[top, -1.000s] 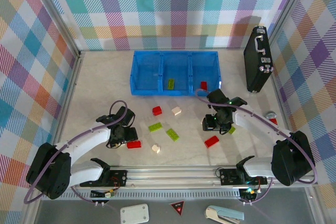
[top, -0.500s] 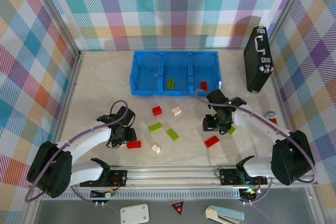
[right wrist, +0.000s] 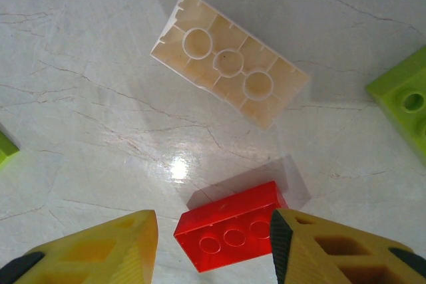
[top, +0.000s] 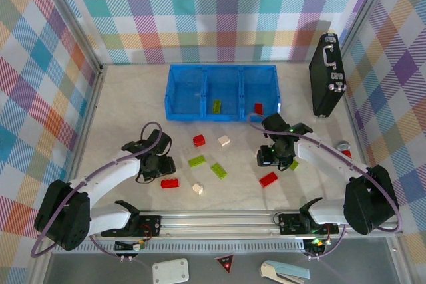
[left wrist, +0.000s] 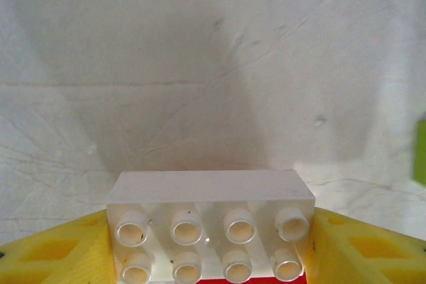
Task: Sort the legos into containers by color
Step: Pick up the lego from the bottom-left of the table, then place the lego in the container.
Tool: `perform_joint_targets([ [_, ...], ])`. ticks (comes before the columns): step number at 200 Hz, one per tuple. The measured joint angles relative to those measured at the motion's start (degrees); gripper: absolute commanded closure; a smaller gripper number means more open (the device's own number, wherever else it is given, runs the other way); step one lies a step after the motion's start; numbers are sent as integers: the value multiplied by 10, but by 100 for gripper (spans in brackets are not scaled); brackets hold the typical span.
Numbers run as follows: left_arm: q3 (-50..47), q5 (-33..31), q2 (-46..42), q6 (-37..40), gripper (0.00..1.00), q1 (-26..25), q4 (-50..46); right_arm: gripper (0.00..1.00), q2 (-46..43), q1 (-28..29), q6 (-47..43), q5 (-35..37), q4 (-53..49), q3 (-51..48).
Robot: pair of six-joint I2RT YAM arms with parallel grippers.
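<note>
1. Left claw point(left wrist: 212, 251) just squeezed in from a wider gape and now pinches a white lego point(left wrist: 210, 194) end to end, studs towards the camera.
2. From above, that wrist has drifted a touch off the loose red lego point(top: 170, 183), which hasn't budged on the worktop point(top: 120, 111).
3. My read: pick done, carry next. The blue tray point(top: 219, 66) sits well away at the back. Its middle bin has a lime lego point(top: 217, 105) and the right bin a sorted red lego point(top: 258, 108), so white probably goes left, though I can't make out what's in there.
4. Right claw point(right wrist: 213, 231) hasn't moved. It's half-closed but empty, up in the air above a loose red lego and an upturned cream lego point(right wrist: 229, 88).
5. Several loose pieces remain between the arms, so sorting is nowhere near finished.
</note>
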Motion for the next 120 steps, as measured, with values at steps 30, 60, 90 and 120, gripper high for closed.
perform_joint_targets([
  [30, 44, 0, 9, 12, 36, 0, -8, 50, 0, 0, 2, 0, 0, 0],
  [60, 96, -1, 39, 27, 36, 0, -15, 51, -3, 0, 4, 0, -4, 0],
  [90, 165, -1, 85, 48, 36, 0, -19, 50, -16, 0, 8, 3, -7, 0],
  [120, 242, -1, 141, 75, 36, 1, -28, 50, -27, 1, 15, 7, -13, 0],
])
